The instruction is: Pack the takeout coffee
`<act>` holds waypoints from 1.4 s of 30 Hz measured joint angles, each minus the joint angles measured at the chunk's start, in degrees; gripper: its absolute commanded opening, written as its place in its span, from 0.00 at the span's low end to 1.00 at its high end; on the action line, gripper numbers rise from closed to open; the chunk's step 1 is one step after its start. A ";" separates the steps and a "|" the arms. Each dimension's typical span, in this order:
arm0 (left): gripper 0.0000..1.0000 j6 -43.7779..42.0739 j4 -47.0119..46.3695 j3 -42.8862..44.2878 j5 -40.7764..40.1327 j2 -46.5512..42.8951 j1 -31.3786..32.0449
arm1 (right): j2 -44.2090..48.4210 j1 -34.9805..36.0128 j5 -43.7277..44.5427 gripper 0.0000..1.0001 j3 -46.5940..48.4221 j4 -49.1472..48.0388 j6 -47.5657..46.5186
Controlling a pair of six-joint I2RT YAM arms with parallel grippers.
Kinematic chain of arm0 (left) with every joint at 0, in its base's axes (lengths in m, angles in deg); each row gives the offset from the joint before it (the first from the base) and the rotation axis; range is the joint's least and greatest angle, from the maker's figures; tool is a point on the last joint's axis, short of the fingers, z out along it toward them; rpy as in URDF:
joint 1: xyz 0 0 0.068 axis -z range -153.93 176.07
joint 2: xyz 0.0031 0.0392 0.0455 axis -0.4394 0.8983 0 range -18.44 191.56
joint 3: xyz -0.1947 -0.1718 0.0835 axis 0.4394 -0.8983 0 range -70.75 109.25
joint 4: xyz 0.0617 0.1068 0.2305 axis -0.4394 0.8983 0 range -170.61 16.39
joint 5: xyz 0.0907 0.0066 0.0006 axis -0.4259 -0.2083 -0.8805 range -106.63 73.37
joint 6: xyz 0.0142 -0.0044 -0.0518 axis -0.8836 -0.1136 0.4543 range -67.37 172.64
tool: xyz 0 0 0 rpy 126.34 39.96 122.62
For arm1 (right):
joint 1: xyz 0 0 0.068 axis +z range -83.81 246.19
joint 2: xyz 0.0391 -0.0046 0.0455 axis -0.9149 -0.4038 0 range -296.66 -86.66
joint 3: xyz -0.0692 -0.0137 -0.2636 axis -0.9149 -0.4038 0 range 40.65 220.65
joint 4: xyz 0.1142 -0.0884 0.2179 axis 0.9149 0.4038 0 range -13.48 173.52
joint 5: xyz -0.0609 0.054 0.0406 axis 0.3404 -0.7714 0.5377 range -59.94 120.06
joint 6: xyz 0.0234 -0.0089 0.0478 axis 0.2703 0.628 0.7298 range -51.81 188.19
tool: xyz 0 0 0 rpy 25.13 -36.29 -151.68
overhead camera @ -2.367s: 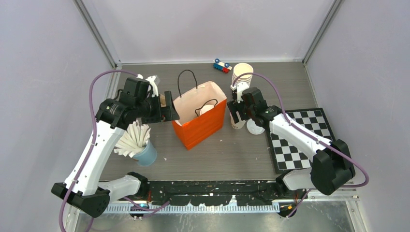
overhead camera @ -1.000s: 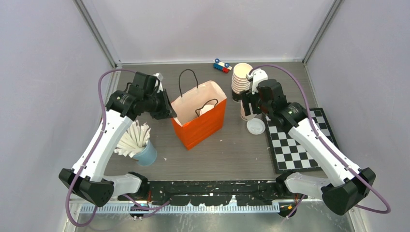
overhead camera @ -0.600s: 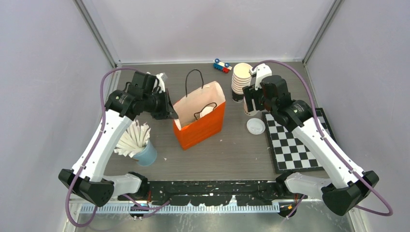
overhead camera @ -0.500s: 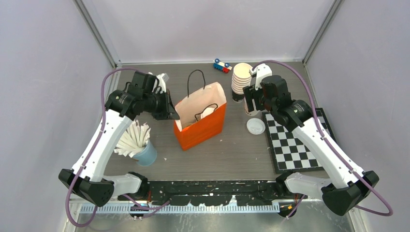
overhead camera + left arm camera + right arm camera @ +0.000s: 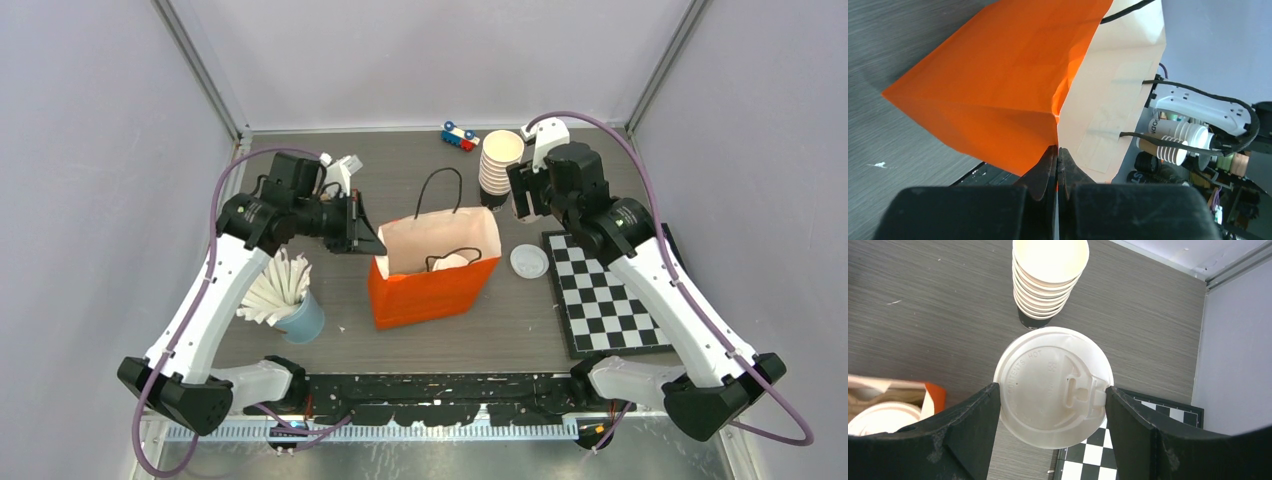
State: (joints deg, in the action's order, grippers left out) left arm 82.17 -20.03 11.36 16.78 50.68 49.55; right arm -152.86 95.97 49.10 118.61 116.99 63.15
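A takeout coffee cup with a white lid (image 5: 1053, 387) hangs above the table, and my right gripper (image 5: 1052, 392) is shut on it, one finger on each side of the lid. In the top view that gripper (image 5: 521, 198) is just right of the tall stack of lidless cups (image 5: 499, 163). The orange bag (image 5: 430, 285) stands open mid-table with another lidded cup (image 5: 455, 262) inside. My left gripper (image 5: 1057, 150) is shut on the bag's rim at its left corner (image 5: 368, 240). The orange outside and cream inside of the bag (image 5: 998, 90) fill the left wrist view.
A loose white lid (image 5: 528, 261) lies beside the checkerboard mat (image 5: 610, 300) on the right. A blue cup of white paper sticks (image 5: 298, 312) stands at the near left. A small toy car (image 5: 459, 135) sits at the back edge by the stack.
My left gripper shut on the bag's rim, and the bag has slid right and turned. My right gripper has carried the lidded cup up and toward the back, beside the stack.
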 measured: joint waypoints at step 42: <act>1.00 -2.60 0.50 5.44 -18.01 1.16 0.50 | -0.52 6.05 -16.61 0.75 24.94 9.70 -2.34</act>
State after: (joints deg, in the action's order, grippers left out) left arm 79.57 -19.53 16.80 -1.23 51.84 50.05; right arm -153.38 102.02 32.49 143.54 126.69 60.81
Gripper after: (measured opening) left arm 0.994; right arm 0.765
